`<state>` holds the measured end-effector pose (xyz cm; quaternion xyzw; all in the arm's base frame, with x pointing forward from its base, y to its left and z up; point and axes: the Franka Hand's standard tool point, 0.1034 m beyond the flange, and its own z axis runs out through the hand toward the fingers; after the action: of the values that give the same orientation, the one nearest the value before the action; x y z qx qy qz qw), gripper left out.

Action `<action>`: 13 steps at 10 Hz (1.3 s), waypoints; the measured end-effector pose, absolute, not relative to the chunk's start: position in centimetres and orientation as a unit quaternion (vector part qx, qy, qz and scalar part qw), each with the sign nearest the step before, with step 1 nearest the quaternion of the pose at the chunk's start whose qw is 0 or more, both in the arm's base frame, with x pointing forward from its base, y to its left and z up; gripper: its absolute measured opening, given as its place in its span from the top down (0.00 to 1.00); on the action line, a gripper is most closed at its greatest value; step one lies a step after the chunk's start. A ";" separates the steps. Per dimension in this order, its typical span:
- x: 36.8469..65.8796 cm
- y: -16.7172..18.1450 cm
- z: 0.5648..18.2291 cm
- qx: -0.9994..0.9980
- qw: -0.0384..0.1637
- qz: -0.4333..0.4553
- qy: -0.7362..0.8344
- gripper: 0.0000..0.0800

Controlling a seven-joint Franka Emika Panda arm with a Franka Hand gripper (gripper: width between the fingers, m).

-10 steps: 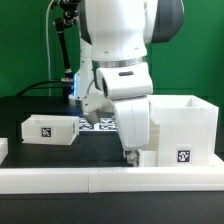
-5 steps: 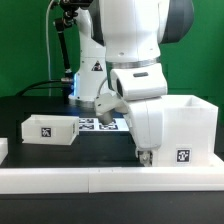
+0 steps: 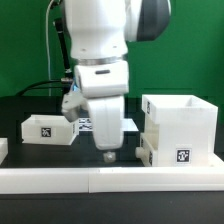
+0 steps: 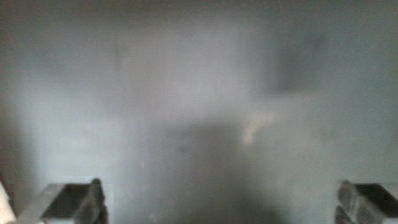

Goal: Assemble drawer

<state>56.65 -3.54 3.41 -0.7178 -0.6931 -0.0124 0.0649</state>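
A large white open box [image 3: 181, 122] with a marker tag stands at the exterior view's right. A smaller white drawer tray [image 3: 50, 130] with a tag lies at the exterior view's left. My gripper [image 3: 108, 156] hangs low over the black table between them, just left of the large box, touching neither. In the wrist view the gripper [image 4: 221, 205] is open and empty: its fingers [image 4: 71, 201] stand far apart at the frame's sides, over a blurred grey surface.
The marker board [image 3: 89, 124] lies on the table behind my arm, mostly hidden. A long white rail [image 3: 60, 178] runs along the table's front edge. A green wall and a dark stand are behind.
My arm has swung toward the exterior view's left, from against the large box's front corner to the space between box and tray. The parts have not moved.
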 end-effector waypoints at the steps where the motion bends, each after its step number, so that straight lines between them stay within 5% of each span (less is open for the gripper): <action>1: 55.4 -4.6 3.7 -0.725 0.061 -0.012 -0.686 0.19; 6: 48.7 -7.9 6.0 -0.755 0.045 -0.003 -0.654 0.19; 13: 48.0 -8.2 5.8 -0.836 0.050 0.007 -0.546 0.19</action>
<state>48.01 -8.25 5.85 -0.8362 -0.5461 0.0070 0.0503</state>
